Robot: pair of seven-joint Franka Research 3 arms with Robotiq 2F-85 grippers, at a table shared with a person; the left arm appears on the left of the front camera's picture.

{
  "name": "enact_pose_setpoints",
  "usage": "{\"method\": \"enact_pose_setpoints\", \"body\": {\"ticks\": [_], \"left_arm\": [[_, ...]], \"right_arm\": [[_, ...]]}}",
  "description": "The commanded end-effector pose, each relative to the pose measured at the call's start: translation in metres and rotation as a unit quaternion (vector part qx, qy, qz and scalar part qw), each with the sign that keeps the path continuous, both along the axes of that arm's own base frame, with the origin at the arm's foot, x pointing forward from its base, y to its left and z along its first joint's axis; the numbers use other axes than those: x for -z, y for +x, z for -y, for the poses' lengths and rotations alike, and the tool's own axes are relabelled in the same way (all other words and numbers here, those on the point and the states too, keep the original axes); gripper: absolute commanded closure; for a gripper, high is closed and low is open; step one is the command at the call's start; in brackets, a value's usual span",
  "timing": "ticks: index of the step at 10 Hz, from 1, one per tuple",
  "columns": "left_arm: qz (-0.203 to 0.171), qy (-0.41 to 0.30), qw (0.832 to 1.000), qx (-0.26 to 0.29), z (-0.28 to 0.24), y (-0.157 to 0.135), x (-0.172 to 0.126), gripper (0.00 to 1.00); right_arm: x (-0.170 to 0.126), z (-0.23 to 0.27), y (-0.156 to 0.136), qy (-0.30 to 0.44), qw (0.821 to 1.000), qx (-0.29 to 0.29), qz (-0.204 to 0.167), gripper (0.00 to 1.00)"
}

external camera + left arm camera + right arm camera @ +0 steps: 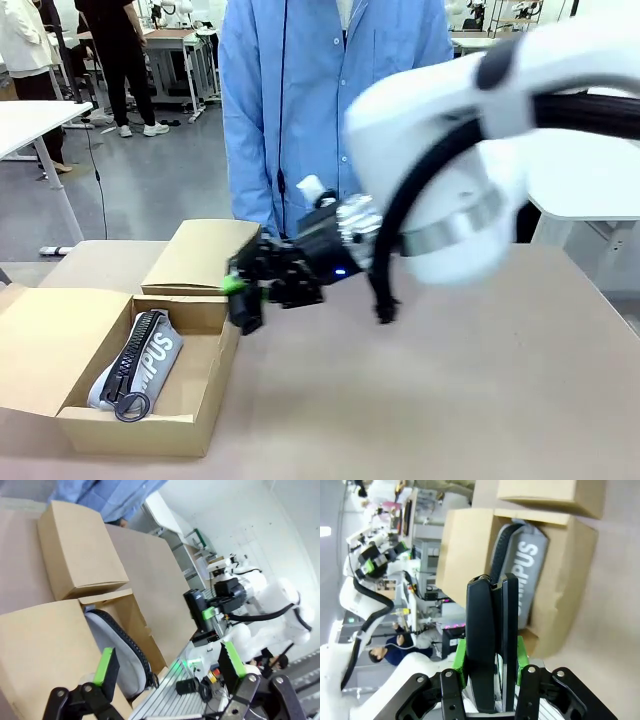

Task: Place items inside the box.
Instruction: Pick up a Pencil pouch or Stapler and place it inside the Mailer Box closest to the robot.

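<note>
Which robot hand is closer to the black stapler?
Right. The right gripper is clamped on the stapler beside the box; the left gripper hangs open on the box's other side.

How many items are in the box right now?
1: the pouch, lying on the box's floor. The stapler is held in the right claw. Smaller things may hide underneath.
</note>
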State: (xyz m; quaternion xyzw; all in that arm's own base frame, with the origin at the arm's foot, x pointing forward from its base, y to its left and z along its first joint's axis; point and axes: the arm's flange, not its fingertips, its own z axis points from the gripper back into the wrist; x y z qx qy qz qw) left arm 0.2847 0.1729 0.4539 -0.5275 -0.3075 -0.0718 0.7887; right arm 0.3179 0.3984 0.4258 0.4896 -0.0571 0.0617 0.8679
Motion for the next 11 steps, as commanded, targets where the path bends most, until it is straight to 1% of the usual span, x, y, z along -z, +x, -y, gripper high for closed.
{"method": "enact_pose_setpoints", "body": {"ticks": [1, 3, 4, 5, 6, 8, 10, 11], "left_arm": [[0.015, -0.008, 1.0, 0.0, 0.001, 0.0, 0.0, 0.0], [0.015, -0.008, 1.0, 0.0, 0.001, 0.0, 0.0, 0.0], [0.015, -0.008, 1.0, 0.0, 0.001, 0.0, 0.0, 0.0], [0.015, -0.008, 1.0, 0.0, 0.001, 0.0, 0.0, 0.0], [0.015, -0.008, 1.0, 0.0, 0.001, 0.0, 0.0, 0.0], [0.015, -0.008, 1.0, 0.0, 0.001, 0.0, 0.0, 0.0], [0.015, -0.008, 1.0, 0.0, 0.001, 0.0, 0.0, 0.0], [0.015, -0.008, 1.0, 0.0, 0.001, 0.0, 0.0, 0.0]], "right_arm": [[-0.006, 0.031, -0.008, -0.007, 1.0, 0.0, 0.016, 0.58], [-0.006, 0.031, -0.008, -0.007, 1.0, 0.0, 0.016, 0.58], [0.004, 0.003, 0.005, -0.004, 1.0, 0.002, -0.001, 0.58], [0.013, -0.026, 0.003, -0.06, 0.998, 0.032, -0.011, 0.58], [0.02, -0.049, 0.003, -0.073, 0.996, 0.044, -0.016, 0.58], [0.031, -0.078, 0.002, -0.081, 0.995, 0.052, -0.031, 0.58], [0.043, -0.099, 0.007, -0.108, 0.992, 0.054, -0.046, 0.58], [0.048, -0.108, 0.008, -0.126, 0.99, 0.049, -0.046, 0.58]]}}
